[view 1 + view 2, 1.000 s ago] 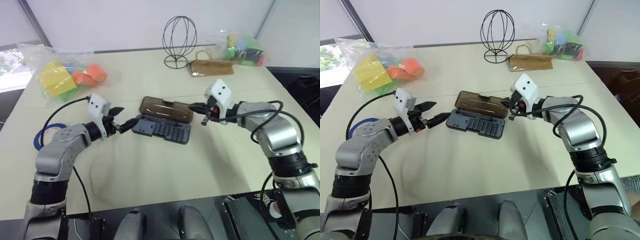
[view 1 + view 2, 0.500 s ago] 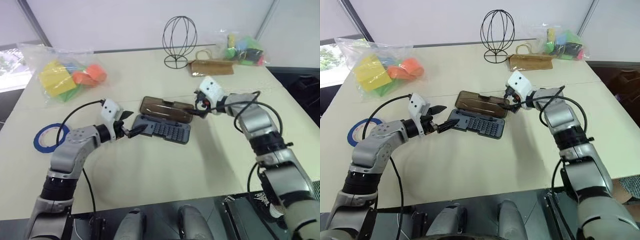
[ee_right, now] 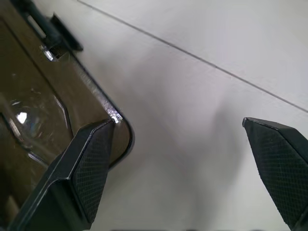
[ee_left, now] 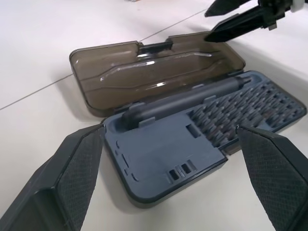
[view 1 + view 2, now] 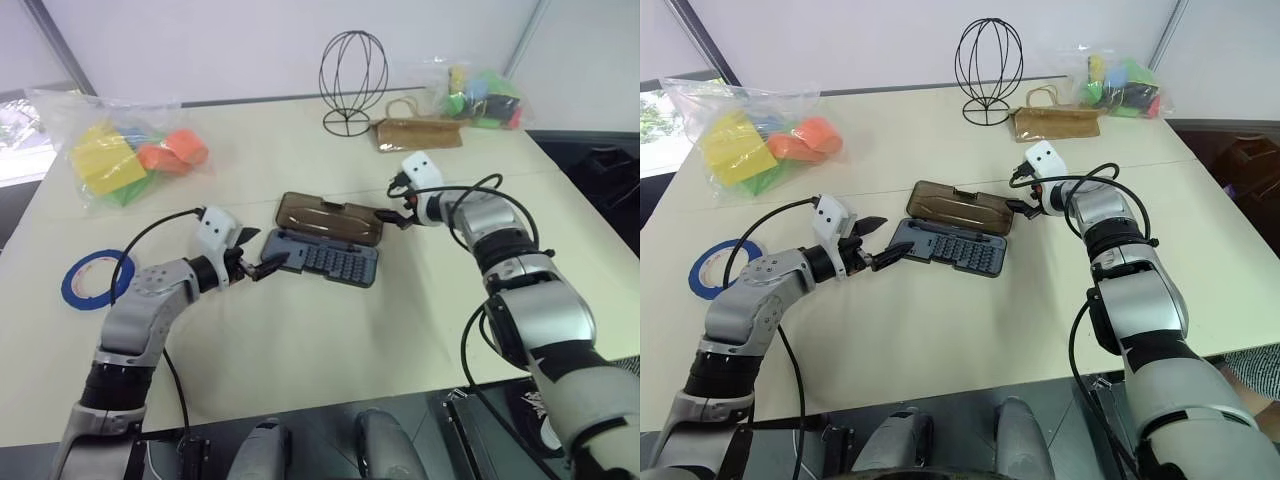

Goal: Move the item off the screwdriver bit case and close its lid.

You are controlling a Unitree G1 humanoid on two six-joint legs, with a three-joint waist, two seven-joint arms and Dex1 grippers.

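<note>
My right hand (image 5: 1021,196) is spread wide at the outer corner of the lid (image 5: 961,207), which lies flat, hinged back on the far side of the screwdriver bit case (image 5: 952,249). The case's long axis runs between my hands. My left hand (image 5: 878,244), also wide and empty, sits at its other end. Bits and a driver fill the base. The tape ring (image 5: 712,268) lies well off left on the table (image 5: 940,330).

Dark grey plastic bit case (image 4: 192,139) lying open on pale tabletop (image 4: 43,72), smoky-brown translucent lid (image 4: 154,72) folded flat behind. 2 black left fingers (image 4: 72,178) spread wide before it. Right gripper (image 4: 231,19) at lid's far corner, parted.
</note>
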